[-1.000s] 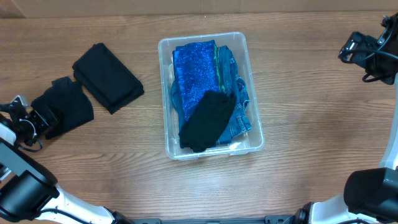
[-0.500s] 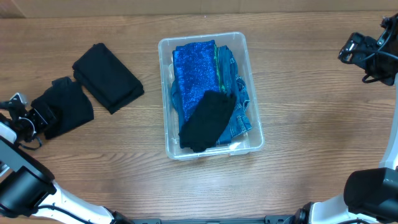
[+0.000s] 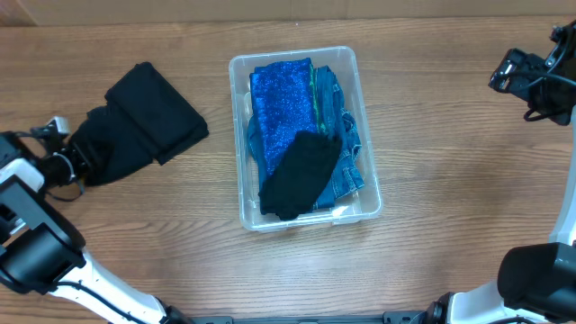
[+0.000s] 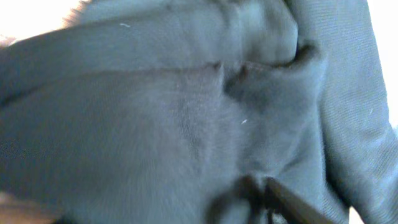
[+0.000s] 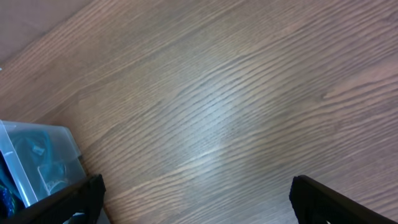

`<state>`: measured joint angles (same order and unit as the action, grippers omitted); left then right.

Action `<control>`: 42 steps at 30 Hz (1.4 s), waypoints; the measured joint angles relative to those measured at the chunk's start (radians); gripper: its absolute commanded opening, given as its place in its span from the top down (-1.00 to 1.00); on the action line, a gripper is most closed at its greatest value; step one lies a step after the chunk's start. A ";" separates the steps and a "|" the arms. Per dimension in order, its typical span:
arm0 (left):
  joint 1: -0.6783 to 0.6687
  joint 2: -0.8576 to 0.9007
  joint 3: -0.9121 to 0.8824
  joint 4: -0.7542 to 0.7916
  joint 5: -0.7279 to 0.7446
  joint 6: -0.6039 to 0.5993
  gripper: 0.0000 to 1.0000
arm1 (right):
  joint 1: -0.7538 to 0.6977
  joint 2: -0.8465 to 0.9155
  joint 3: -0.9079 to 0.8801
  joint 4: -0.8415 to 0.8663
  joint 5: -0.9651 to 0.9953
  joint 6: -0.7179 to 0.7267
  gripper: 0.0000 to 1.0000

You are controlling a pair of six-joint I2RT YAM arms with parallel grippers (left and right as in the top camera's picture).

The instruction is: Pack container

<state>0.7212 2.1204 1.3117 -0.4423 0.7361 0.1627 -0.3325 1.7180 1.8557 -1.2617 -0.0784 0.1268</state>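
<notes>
Where the single clear rectangular plastic container lies lengthwise away from the arms, the left gripper meets a bunched black cloth, grip untellable; the right gripper gapes empty.

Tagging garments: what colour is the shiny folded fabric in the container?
Bright glittery blue. The folded fabric in the container shows best in the overhead view.

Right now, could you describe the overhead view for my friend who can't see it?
A clear container sits in the middle of a wooden table, packed with blue fabrics and a black cloth on top. To its left lie a folded black cloth and a smaller black bundle, which the left gripper touches; the right gripper hangs open at the far right.
</notes>
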 measured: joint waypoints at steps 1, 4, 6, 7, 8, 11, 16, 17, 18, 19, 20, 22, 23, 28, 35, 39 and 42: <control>-0.007 0.003 -0.002 0.000 0.008 0.000 0.13 | 0.000 0.000 0.000 -0.002 0.000 0.000 -1.00; -0.021 0.010 -0.004 -0.007 0.019 -0.005 0.53 | 0.000 0.000 0.000 -0.005 -0.001 0.001 -1.00; -0.023 0.015 -0.007 -0.019 0.023 -0.018 0.91 | 0.000 0.000 0.000 -0.005 0.000 0.000 -1.00; -0.021 0.019 -0.009 -0.025 0.034 -0.018 0.92 | 0.000 0.000 0.000 -0.005 0.000 0.000 -1.00; -0.020 0.019 -0.009 -0.030 0.039 -0.030 0.92 | 0.000 0.000 0.000 -0.006 0.000 0.000 -1.00; -0.019 0.019 -0.010 -0.043 0.059 -0.030 0.92 | 0.000 0.000 0.000 -0.006 0.000 0.000 -1.00; -0.021 0.002 -0.034 -0.067 0.102 -0.029 0.92 | 0.000 0.000 0.000 -0.005 0.000 0.000 -1.00; -0.024 -0.015 -0.043 -0.072 0.110 -0.029 0.92 | 0.000 0.000 0.000 -0.006 0.000 0.000 -1.00; -0.027 -0.034 -0.050 -0.077 0.112 -0.029 0.92 | 0.000 0.000 0.000 -0.006 0.000 0.000 -1.00; -0.031 -0.057 -0.056 -0.083 0.117 -0.029 0.92 | 0.000 0.000 0.000 -0.006 0.000 0.000 -1.00; -0.037 -0.095 -0.061 -0.092 0.121 -0.029 0.92 | 0.000 0.000 0.000 -0.006 0.000 0.000 -1.00; -0.058 -0.196 -0.062 -0.105 0.129 -0.029 0.92 | 0.000 0.000 0.000 -0.006 0.000 0.000 -1.00; -0.069 -0.244 -0.062 -0.109 0.130 -0.033 0.92 | 0.000 0.000 0.000 -0.006 0.000 0.000 -1.00; -0.198 -0.560 -0.060 -0.102 0.150 -0.065 0.92 | 0.000 0.000 0.000 -0.006 0.000 0.000 -1.00; -0.529 -0.680 -0.023 -0.100 0.153 -0.116 0.92 | 0.000 0.000 0.000 -0.006 0.000 0.000 -1.00; -0.758 -0.670 -0.022 -0.105 0.151 -0.127 0.92 | 0.000 0.000 0.000 -0.006 0.000 0.001 -1.00; -0.907 -0.656 -0.022 -0.127 0.153 -0.131 0.92 | 0.000 0.000 0.000 -0.006 0.000 0.000 -1.00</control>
<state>-0.1856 1.4647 1.2896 -0.5697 0.8886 0.0315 -0.3321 1.7180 1.8557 -1.2678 -0.0784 0.1272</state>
